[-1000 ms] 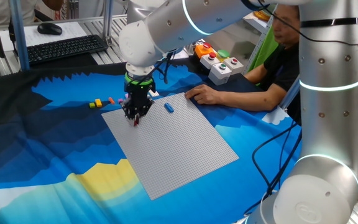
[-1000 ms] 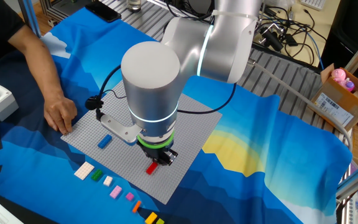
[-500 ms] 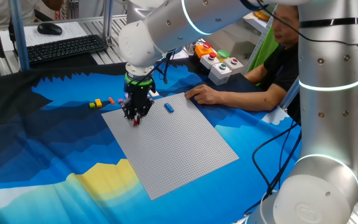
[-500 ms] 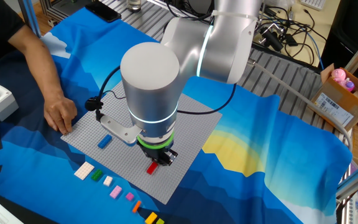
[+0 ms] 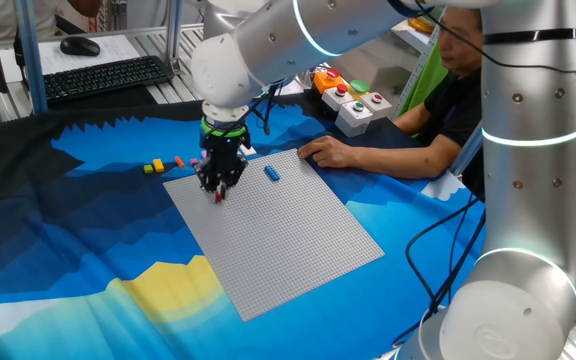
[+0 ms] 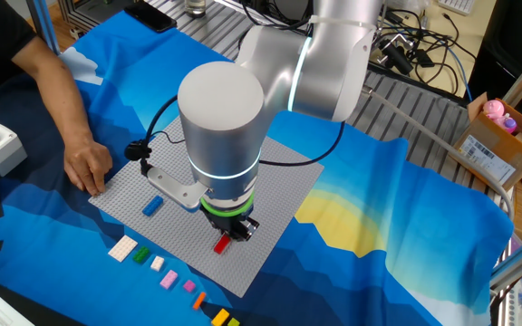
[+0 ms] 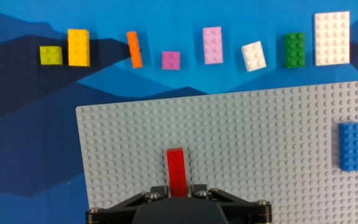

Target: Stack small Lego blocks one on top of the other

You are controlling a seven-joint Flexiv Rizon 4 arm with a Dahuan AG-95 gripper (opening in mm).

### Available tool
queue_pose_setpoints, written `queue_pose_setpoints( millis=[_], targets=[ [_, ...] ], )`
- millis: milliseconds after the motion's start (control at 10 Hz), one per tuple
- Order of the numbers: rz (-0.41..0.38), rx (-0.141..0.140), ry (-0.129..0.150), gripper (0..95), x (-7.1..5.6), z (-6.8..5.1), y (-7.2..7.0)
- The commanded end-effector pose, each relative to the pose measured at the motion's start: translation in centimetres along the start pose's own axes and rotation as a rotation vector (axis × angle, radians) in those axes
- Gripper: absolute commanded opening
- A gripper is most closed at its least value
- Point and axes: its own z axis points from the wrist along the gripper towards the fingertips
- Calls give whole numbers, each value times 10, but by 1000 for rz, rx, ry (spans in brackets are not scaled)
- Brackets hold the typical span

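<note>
Two fixed views from opposite sides of the table, both angled down at the grey baseplate [image 5: 273, 228]; hand view close above, looking straight down at its near edge.

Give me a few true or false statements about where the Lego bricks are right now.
1. The small red plastic brick lies on the large grey studded baseplate. True.
2. The small blue plastic brick sits on the blue cloth. False: it is on the baseplate.
3. The large white plastic brick lies off the baseplate, on the blue cloth. True.
4. The small orange plastic brick is stacked on the red one. False: it lies alone on the cloth.
</note>
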Motion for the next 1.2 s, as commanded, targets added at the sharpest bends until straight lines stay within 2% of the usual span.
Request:
queue_pose_setpoints(
  millis=[100, 300, 700, 800, 1200],
  targets=[
    [1, 4, 1, 190, -6, -2, 0],
    [0, 3, 0, 190, -11, -2, 0],
    [-4, 1, -3, 190, -13, 1, -1],
    [-7, 1, -3, 0, -13, 1, -1],
    [-7, 4, -3, 0, -13, 1, -1]
  ],
)
